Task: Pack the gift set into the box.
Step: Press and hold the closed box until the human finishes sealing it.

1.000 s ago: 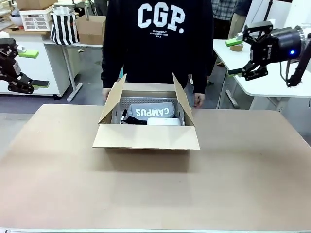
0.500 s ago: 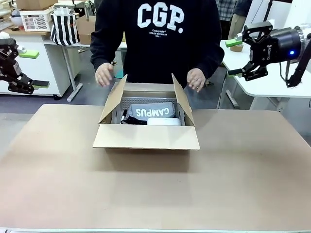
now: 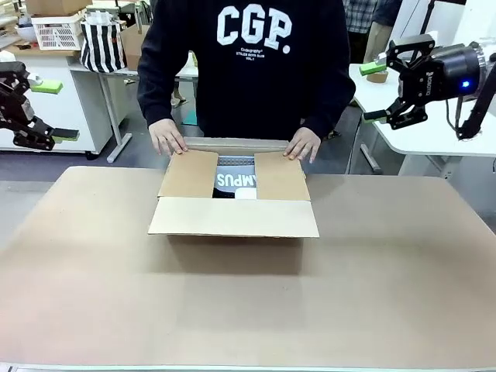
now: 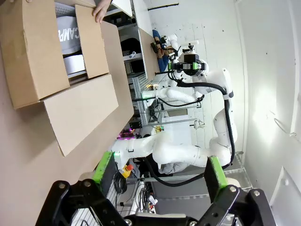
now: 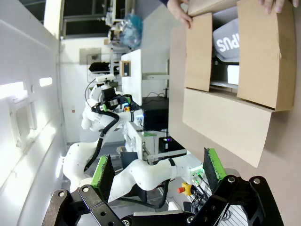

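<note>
1. Left tool (image 3: 56, 111) hangs out past the counter's (image 3: 248, 310) left side, jaws apart and empty; right tool (image 3: 377, 91) hovers high at the right, also apart and empty; both are well apart from the cardboard box (image 3: 232, 145).
2. Cardboard box sits mid-counter toward the far side; a grey item lettered CAMPUS (image 3: 236, 180) and a white item (image 3: 246, 194) lie inside.
3. One hand (image 3: 167, 138) of the person holds a side flap (image 3: 190, 174) folded inward; the other hand (image 3: 302, 143) holds the opposite flap (image 3: 280, 177).
4. Packing seems done; closing looks to be the step in hand.
5. Next likely calls for raising the near flap (image 3: 232, 217), which lies outward toward the robot, over the side flaps.
</note>
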